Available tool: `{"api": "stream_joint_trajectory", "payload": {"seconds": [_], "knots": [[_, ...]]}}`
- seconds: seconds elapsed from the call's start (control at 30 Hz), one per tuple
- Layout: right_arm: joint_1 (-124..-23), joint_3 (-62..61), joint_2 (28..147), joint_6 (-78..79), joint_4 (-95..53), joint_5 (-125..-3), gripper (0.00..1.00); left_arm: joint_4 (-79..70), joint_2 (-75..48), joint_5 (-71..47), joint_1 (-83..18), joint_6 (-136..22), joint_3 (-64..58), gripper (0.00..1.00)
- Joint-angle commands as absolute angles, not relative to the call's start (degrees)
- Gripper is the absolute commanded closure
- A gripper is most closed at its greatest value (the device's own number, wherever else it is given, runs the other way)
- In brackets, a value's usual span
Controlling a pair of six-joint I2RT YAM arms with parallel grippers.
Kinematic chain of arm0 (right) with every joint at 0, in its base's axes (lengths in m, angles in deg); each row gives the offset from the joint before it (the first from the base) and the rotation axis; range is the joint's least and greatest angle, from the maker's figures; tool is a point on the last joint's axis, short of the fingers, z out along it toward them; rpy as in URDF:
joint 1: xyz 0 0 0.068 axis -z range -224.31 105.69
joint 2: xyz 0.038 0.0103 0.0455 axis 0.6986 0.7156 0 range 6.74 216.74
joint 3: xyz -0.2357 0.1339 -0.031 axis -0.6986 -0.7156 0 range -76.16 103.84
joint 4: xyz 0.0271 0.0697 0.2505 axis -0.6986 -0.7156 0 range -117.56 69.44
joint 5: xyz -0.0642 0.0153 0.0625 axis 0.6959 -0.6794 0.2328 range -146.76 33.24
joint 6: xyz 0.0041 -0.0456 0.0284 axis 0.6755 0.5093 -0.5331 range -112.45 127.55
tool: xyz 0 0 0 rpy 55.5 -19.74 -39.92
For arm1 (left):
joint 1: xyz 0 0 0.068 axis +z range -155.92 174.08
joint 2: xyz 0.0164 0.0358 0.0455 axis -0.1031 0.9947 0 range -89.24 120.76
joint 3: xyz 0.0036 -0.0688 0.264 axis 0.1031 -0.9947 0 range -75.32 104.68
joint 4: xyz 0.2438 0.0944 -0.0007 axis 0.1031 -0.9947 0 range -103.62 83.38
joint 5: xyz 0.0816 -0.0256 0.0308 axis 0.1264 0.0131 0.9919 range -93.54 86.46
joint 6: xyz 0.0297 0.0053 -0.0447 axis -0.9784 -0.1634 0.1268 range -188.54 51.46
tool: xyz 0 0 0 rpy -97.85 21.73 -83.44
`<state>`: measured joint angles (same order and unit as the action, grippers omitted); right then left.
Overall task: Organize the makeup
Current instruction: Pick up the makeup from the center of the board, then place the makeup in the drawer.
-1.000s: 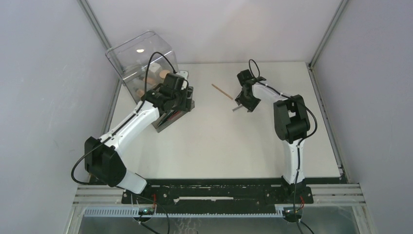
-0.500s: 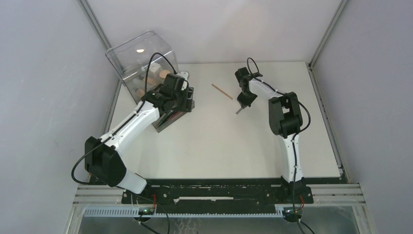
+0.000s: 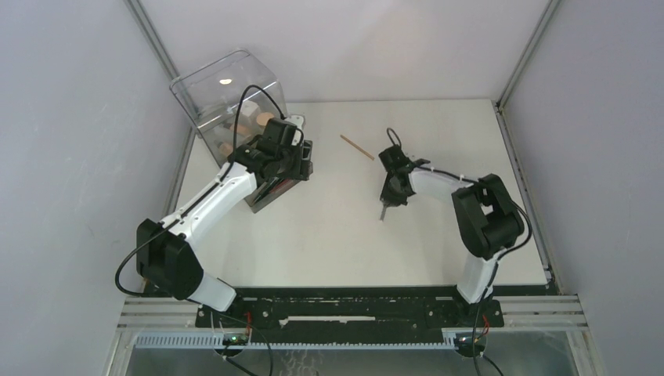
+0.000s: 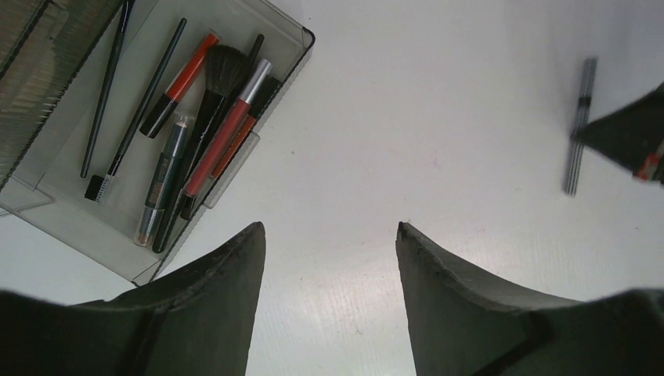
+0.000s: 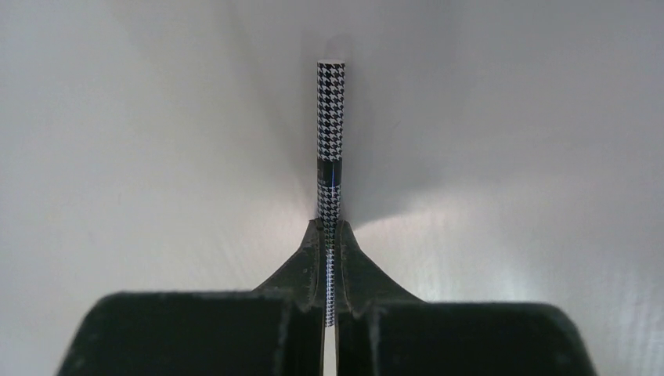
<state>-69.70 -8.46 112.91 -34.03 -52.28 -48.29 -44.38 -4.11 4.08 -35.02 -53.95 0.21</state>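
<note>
White table (image 3: 352,235): flat, matte surface. Far left corner: large clear plastic box (image 3: 227,94) stands on it. Just in front of the box: shallow clear tray (image 3: 262,200) rests on the surface. Far middle: thin tan stick (image 3: 357,146) lies flat, set diagonally, well apart from both

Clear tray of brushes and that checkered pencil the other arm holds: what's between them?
Nothing. In the left wrist view, only bare white table shows between the clear plastic tray and the thin black-and-white checkered pencil pinched in the right arm's fingers.
</note>
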Motion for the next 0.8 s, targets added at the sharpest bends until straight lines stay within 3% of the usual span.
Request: {"api": "stream_joint_trajectory", "payload": {"seconds": [0.0,0.3,0.77], "knots": [[-73.2,-15.3,106.0,-27.0,-39.9,-57.5,1.00,-42.4,-3.6,1.9,-34.7,-53.7,0.8,0.34],[-78.8,-27.5,98.0,-26.3,-26.8,-67.7,1.00,-40.7,-1.4,-6.0,-34.8,-48.3,1.0,0.34],[-80.4,-30.8,91.2,-24.5,-20.8,-71.7,1.00,-9.1,1.8,-26.0,-37.2,-22.7,-17.4,0.36]]}}
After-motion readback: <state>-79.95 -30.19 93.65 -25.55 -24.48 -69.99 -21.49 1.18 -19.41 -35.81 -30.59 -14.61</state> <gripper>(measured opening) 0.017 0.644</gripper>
